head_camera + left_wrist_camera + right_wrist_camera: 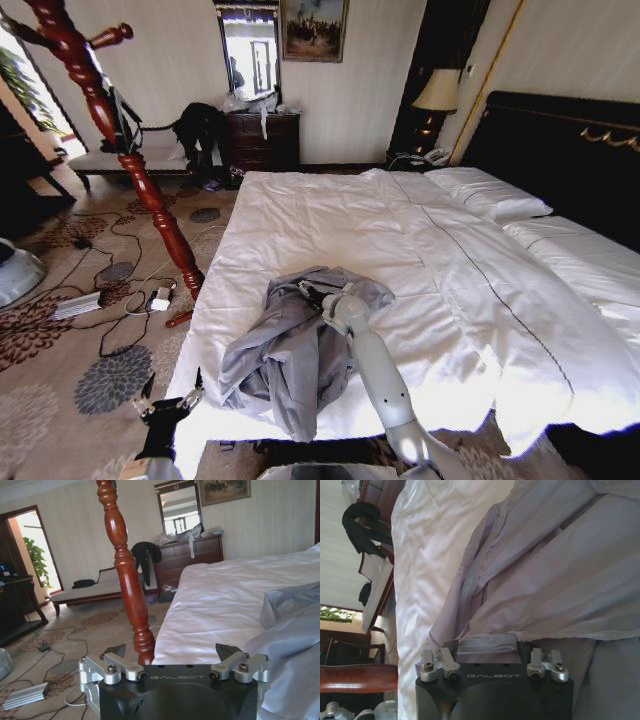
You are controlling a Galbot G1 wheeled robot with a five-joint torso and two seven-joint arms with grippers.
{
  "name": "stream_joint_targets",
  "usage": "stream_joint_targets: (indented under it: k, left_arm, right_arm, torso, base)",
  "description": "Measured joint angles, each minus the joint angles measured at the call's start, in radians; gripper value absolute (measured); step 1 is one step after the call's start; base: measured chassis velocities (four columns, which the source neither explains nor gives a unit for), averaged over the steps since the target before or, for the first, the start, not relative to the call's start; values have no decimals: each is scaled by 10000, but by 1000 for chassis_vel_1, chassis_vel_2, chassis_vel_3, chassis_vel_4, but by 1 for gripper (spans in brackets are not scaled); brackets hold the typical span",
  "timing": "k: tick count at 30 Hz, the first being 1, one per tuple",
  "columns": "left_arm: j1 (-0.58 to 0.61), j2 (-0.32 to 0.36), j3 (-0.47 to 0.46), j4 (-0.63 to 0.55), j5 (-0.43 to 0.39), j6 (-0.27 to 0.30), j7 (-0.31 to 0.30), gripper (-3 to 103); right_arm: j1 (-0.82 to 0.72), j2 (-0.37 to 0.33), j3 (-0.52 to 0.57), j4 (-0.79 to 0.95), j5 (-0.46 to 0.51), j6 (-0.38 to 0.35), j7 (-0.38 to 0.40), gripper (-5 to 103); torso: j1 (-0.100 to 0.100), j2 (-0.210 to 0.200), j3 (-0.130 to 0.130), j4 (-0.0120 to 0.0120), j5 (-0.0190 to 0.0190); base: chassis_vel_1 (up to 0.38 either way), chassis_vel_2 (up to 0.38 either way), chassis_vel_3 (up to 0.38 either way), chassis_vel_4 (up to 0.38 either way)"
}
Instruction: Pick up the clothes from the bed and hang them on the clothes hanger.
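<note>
The clothes, a light grey jacket (285, 360), lie crumpled near the foot of the bed (450, 260), on its white sheet. My right gripper (318, 297) is down on the jacket's upper edge. In the right wrist view the right gripper (487, 647) is open, with a flat fold of the jacket (560, 570) lying between its fingers. The clothes hanger, a turned red-brown wooden stand (150, 190), rises beside the bed's left edge. My left gripper (168, 405) hangs low at the bed's front left corner. It is open and holds nothing (172, 652), facing the stand (125, 565) with the jacket (295, 630) beside it.
Cables and a power strip (80, 303) lie on the patterned carpet left of the bed. A dark dresser (262, 140), a black garment (198, 125) and a bench (120, 160) line the far wall. Pillows (490, 195) and a dark headboard (570, 150) are on the right.
</note>
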Motion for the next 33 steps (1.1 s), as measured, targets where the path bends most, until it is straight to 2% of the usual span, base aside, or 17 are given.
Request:
stream_joint_targets:
  k: [1,2,4,6,9,12,13,16,27,29,32,33]
  left_arm:
    - [0,-1,26,3,4,0,0,100]
    - [-1,-4,44,3,12,0,0,100]
    - [0,-7,54,3,19,0,1,100]
    - [6,-13,76,-2,32,0,3,100]
    - [11,-20,102,-2,43,0,4,100]
    - [18,-45,182,-26,74,-6,10,100]
    - [18,-45,182,-26,74,-6,10,100]
    - [47,-72,231,-55,99,-23,15,100]
    - [142,-73,216,-31,51,-91,24,100]
    - [128,-69,218,-61,41,-90,25,100]
    - [101,-39,168,-100,-14,-91,28,100]
    - [101,-39,168,-100,-14,-91,28,100]
  right_arm:
    - [-33,5,67,-17,-24,27,-22,58]
    - [-56,-1,96,-15,-25,34,-26,53]
    - [-76,-13,106,-1,-25,35,-28,53]
    - [-116,-57,117,64,-22,39,-28,41]
    - [-140,-97,117,99,-15,40,-28,36]
    - [-143,-147,117,112,-6,41,-28,20]
    - [-143,-147,117,112,-6,41,-28,20]
    - [-115,-184,143,97,2,40,-45,4]
    - [-397,-461,12,532,-10,31,24,0]
    - [-493,-671,-193,866,-215,-13,182,0]
    - [-860,-1484,-580,1997,-367,-392,432,0]
    - [-860,-1484,-580,1997,-367,-392,432,0]
  torso:
    - [0,-1,0,1,0]
    - [0,0,0,1,0]
    - [0,-1,0,1,0]
    - [0,0,0,1,0]
    - [0,0,0,1,0]
    - [0,0,0,2,0]
    - [0,0,0,2,0]
    - [0,0,0,2,0]
    - [0,0,0,1,1]
    - [0,0,0,3,0]
    - [0,0,0,2,1]
    - [0,0,0,2,1]
  base:
    - [0,0,0,0]
    - [0,0,0,0]
    - [0,0,0,0]
    - [0,0,0,0]
    - [0,0,0,0]
    - [0,0,0,0]
    - [0,0,0,0]
    - [0,0,0,0]
    - [0,0,0,0]
    - [0,0,0,0]
    - [0,0,0,0]
    - [0,0,0,0]
